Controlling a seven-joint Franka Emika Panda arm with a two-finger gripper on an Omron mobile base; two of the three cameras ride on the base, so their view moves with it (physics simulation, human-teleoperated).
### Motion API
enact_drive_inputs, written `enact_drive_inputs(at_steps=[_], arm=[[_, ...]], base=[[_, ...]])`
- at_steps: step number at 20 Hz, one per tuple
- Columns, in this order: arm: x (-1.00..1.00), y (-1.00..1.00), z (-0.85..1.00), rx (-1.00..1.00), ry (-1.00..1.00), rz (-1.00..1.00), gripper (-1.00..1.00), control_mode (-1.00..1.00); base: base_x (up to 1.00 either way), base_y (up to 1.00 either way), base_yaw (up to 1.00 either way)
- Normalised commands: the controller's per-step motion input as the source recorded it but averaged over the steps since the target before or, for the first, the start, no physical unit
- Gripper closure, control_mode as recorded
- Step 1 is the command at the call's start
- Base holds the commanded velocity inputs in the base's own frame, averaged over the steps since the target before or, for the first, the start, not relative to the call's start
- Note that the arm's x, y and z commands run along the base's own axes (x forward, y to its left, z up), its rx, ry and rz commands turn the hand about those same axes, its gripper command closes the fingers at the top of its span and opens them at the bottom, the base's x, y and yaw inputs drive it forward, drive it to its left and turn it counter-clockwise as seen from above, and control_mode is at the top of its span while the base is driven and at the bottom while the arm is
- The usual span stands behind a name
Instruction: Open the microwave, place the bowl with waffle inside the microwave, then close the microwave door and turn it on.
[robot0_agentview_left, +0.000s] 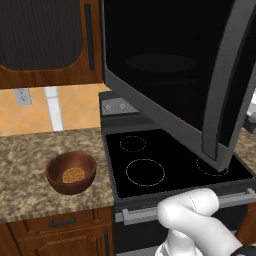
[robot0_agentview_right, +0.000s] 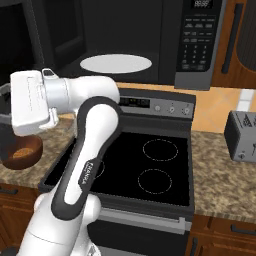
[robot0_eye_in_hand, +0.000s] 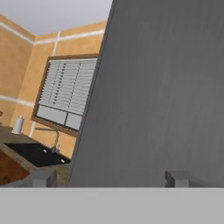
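Observation:
The microwave (robot0_agentview_right: 170, 35) hangs above the stove with its cavity exposed and the white turntable plate (robot0_agentview_right: 116, 63) showing inside. The microwave door (robot0_agentview_left: 165, 65) stands swung wide out to the left, its long grey bar handle (robot0_agentview_left: 222, 95) on the free edge. The reddish-brown bowl (robot0_agentview_left: 71, 172) sits on the granite counter left of the stove, with the waffle (robot0_agentview_left: 73, 175) lying in it. My gripper (robot0_eye_in_hand: 109, 178) is open, fingertips far apart, right up against the door's flat grey inner face (robot0_eye_in_hand: 162, 96). In the right base view my hand is up at the open door, not over the bowl (robot0_agentview_right: 20, 152).
The black stove (robot0_agentview_left: 165, 160) with ring burners lies under the microwave. A grey toaster (robot0_agentview_right: 242, 135) stands on the right counter. The microwave's keypad (robot0_agentview_right: 199, 40) is right of the cavity. A sink (robot0_eye_in_hand: 35, 153) and a window with blinds (robot0_eye_in_hand: 68, 94) lie further left.

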Motion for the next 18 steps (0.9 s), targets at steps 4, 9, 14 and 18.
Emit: enact_drive_inputs(at_steps=[4,9,14,18], arm=[[0.0,1.0,0.13,-0.17,0.0,-0.1,-1.0,-1.0],[-0.03,1.0,0.0,-0.13,0.0,-0.14,-1.0,-1.0],[-0.13,0.91,0.0,-0.1,0.0,-0.15,-1.0,-1.0],[-0.13,0.63,0.0,-0.09,0.0,-0.18,-1.0,-1.0]], base=[[0.0,0.0,0.0],[0.0,0.0,0.0],[0.0,0.0,0.0],[0.0,0.0,0.0]])
